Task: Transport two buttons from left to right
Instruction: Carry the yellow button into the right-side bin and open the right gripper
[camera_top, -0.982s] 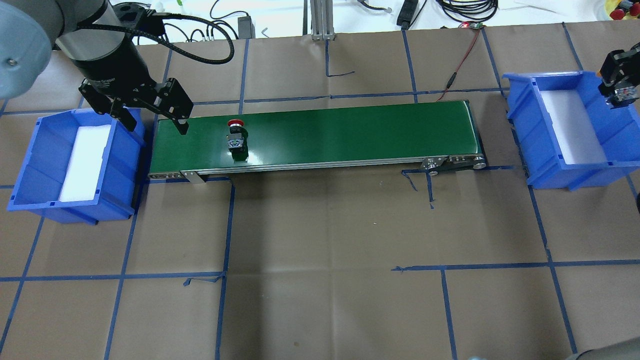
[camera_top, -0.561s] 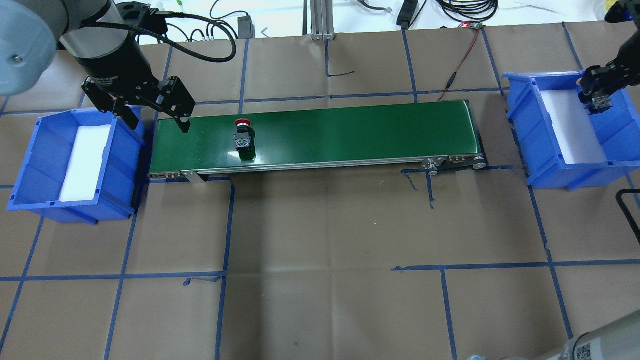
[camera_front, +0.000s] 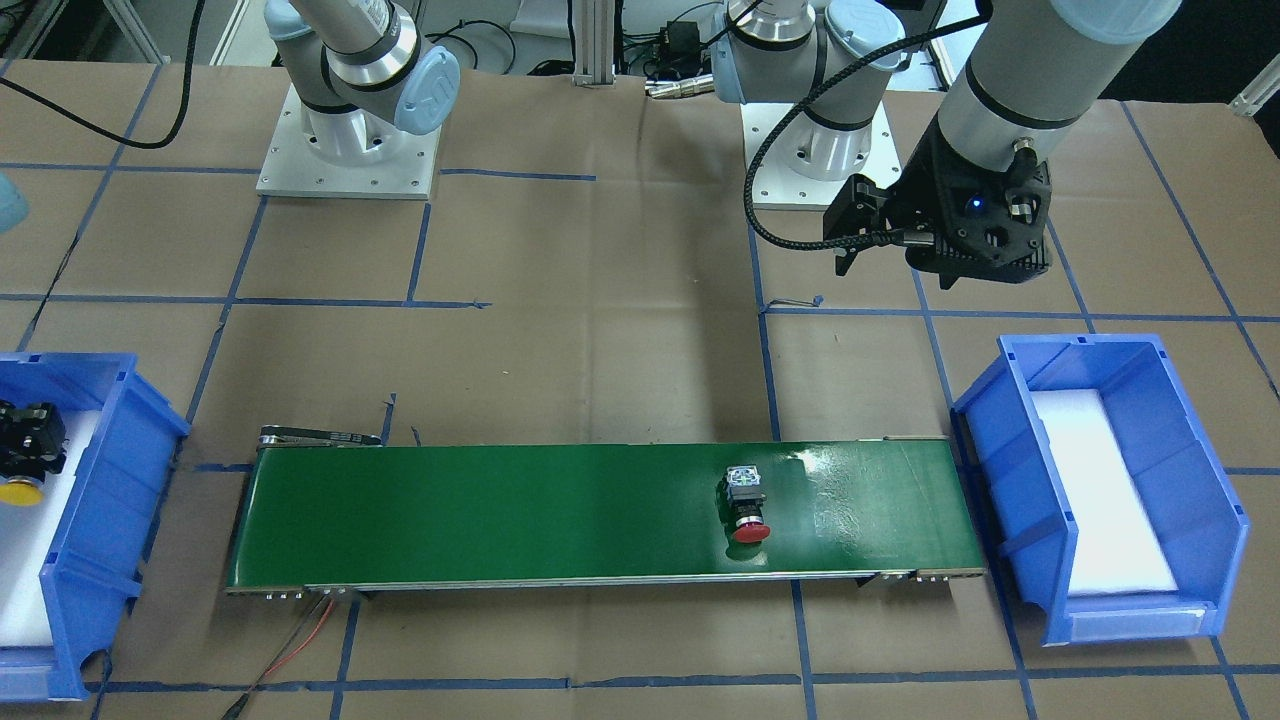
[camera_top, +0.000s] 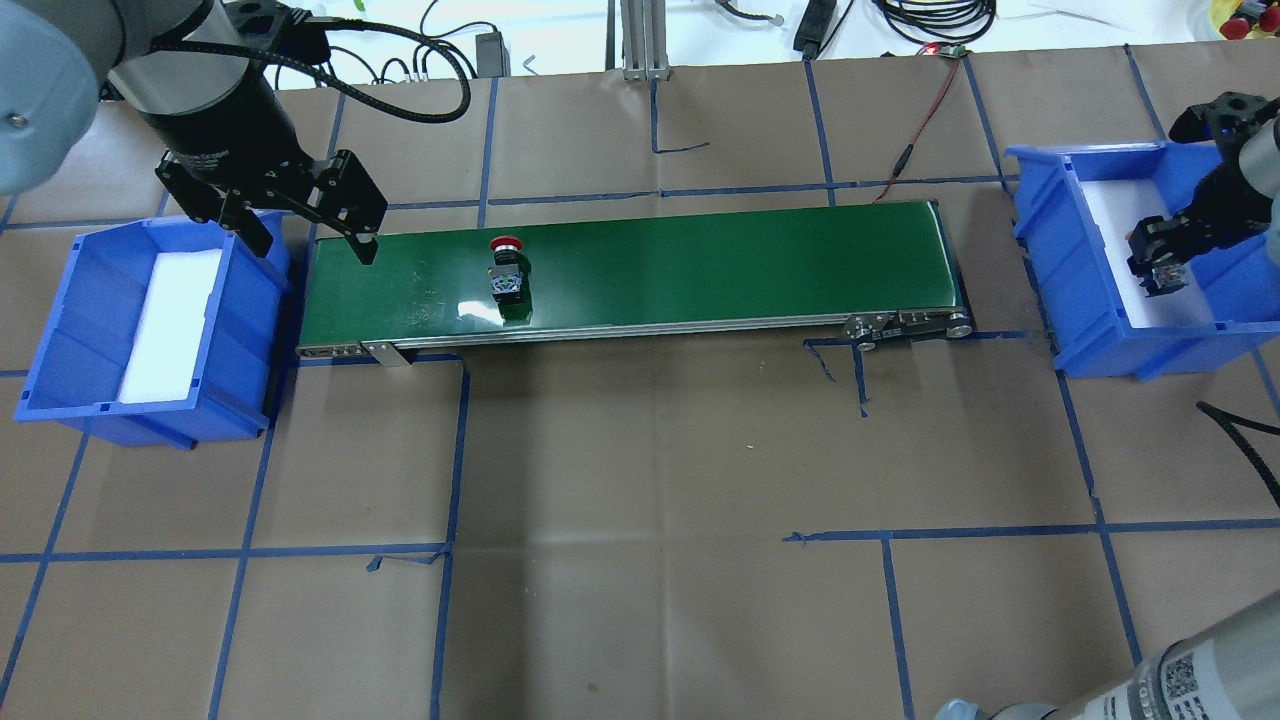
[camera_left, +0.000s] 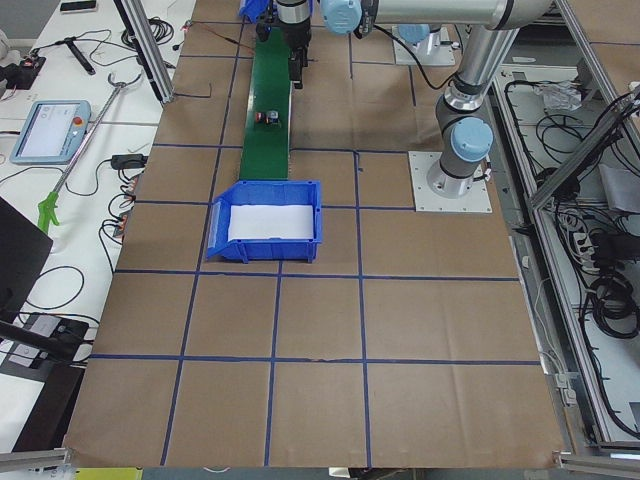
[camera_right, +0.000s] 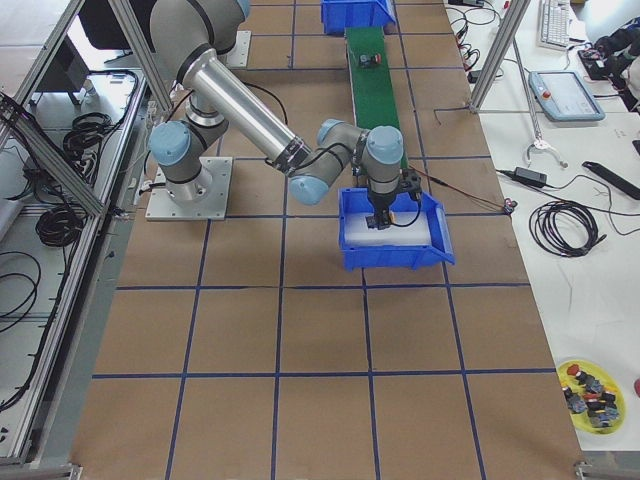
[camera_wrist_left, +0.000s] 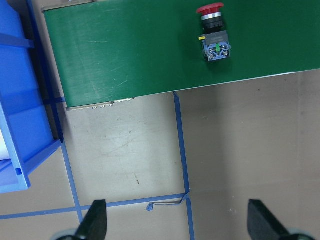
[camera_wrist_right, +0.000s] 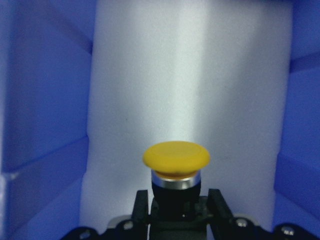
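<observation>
Left hand: fingers spread wide apart with nothing between them; it hangs over the table, on the robot's side of the green belt's left end, beside the near corner of the left blue bin

Red button: lies on its side on the belt, off to the left hand's side toward the other arm and clear of its fingers; red cap points to the belt's far edge, away from the robot; the contact block points back to the robot; in the left wrist view it sits ahead of the fingertips, near the belt's nearer edge

Right hand: clamped on the black body of the yellow button, one finger on each side; it is lowered inside the right blue bin

Yellow button: held level on its side over the white pad on the bin floor, cap pointing away from the robot; whether the cap touches the pad cannot be told

Left blue bin: stands just past the belt's left end, beside the left hand; a white sheet covers its floor

Right blue bin: stands off the belt's right end, around the right hand

Desk: covered in brown paper marked with a grid of blue tape; it carries the belt and both bins
</observation>
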